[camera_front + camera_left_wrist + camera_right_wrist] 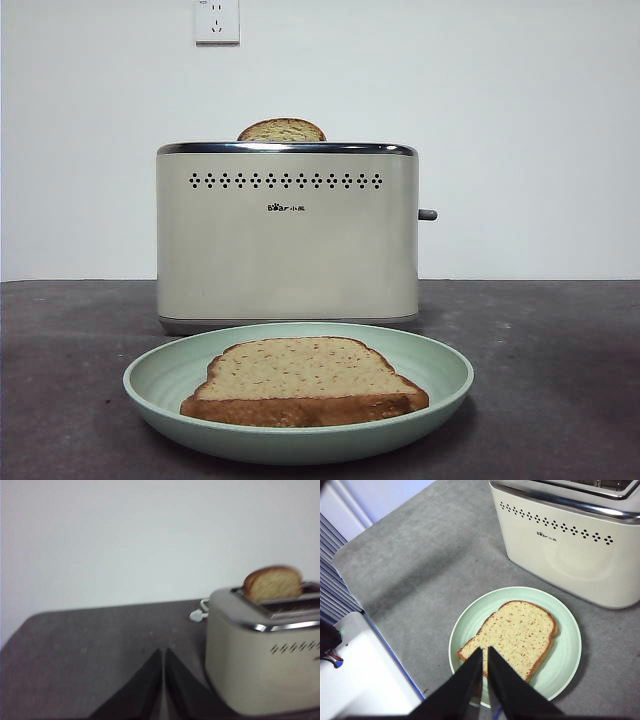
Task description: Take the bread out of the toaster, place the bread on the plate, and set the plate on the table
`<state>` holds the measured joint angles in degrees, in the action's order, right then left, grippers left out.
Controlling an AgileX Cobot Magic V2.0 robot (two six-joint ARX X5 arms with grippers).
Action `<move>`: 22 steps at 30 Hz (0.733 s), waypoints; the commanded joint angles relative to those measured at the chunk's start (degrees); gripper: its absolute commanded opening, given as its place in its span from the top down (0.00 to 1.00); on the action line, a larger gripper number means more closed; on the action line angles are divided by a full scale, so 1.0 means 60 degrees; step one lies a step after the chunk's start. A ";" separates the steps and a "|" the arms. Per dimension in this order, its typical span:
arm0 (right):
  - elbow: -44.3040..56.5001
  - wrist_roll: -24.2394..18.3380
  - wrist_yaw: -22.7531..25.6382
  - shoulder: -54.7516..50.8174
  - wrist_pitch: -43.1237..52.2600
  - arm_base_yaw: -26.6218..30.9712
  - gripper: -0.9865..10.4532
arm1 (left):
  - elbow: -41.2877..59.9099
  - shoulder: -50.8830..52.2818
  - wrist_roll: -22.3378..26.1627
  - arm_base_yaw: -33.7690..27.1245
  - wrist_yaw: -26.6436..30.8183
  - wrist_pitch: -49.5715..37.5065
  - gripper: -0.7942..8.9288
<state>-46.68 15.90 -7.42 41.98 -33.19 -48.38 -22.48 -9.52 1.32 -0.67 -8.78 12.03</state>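
We observe the bread [303, 381] lying flat inside the pale mint-green plate [150, 385], crust edge toward the front camera. The plate rests on the table [60, 380], directly in front of the toaster [287, 240] and just apart from its base. The toaster stands upright on the table, its vent holes and logo facing the front camera and its grey side lever [427, 215] projecting from one end. A second slice [282, 130] sits in a toaster slot, with only its domed top showing above the chrome rim. A wall socket [217, 21] is mounted on the white wall behind.

In the right wrist view, we see the right gripper [484, 652] held above the plate's near rim, clear of the bread [512, 635] and the plate [565, 655]. Its jaws are closed together with only a thin slit between them, and they hold nothing.

In the left wrist view, we see the left gripper [163, 652] above bare table [90, 645], beside the lever-free end of the toaster [250, 675] and not touching it. Its jaws are likewise pressed together and empty. The second slice [273, 583] appears in the slot farther from that camera.

Neither gripper appears in the front view.
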 commanded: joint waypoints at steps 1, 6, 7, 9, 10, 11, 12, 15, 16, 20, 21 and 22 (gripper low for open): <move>-0.0117 0.0000 0.0033 0.0033 0.0098 -0.0091 0.91 | 0.0739 0.0448 -0.0368 -0.0029 0.0193 -0.0229 0.91; -0.0117 0.0000 0.0029 0.0033 0.0098 -0.0091 0.91 | 0.1934 0.1271 -0.0565 -0.0029 0.0226 -0.0215 0.91; -0.0117 0.0000 0.0033 0.0033 0.0098 -0.0091 0.91 | 0.2080 0.1381 -0.0572 -0.0029 0.0226 -0.0211 0.91; -0.0117 0.0000 0.0029 0.0033 0.0098 -0.0091 0.91 | 0.2375 0.1566 -0.0572 -0.0029 0.0233 -0.0233 0.91; -0.0117 0.0000 0.0033 0.0033 0.0102 -0.0091 0.91 | 0.2473 0.1559 -0.0576 -0.0033 0.0262 -0.0233 0.91; -0.0117 0.0000 0.0033 0.0033 0.0098 -0.0091 0.91 | 0.2572 0.1559 -0.0590 -0.0029 0.0324 -0.0208 0.91; -0.0117 0.0000 0.0029 0.0033 0.0098 -0.0091 0.91 | 0.2670 0.1559 -0.0590 -0.0029 0.0328 -0.0208 0.91; -0.0117 0.0000 0.0033 0.0033 0.0098 -0.0091 0.91 | 0.2983 0.1559 -0.0590 -0.0029 0.0368 -0.0233 0.91; -0.0117 0.0000 0.0033 0.0033 0.0102 -0.0091 0.91 | 0.3093 0.1559 -0.0590 -0.0029 0.0386 -0.0237 0.91; -0.0117 0.0000 0.0033 0.0033 0.0098 -0.0091 0.91 | 0.3515 0.1559 -0.0634 -0.0029 0.0393 -0.0229 0.91; -0.0117 0.0000 0.0033 0.0025 0.0102 -0.0091 0.91 | 0.3592 0.1559 -0.0645 -0.0029 0.0393 -0.0226 0.91; -0.0117 0.0000 0.0029 0.0025 0.0098 -0.0091 0.91 | 0.3650 0.1559 -0.0670 -0.0029 0.0393 -0.0226 0.91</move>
<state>-46.68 15.90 -7.42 41.98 -33.19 -48.38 -1.89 -0.27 -2.31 -0.73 -6.31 10.15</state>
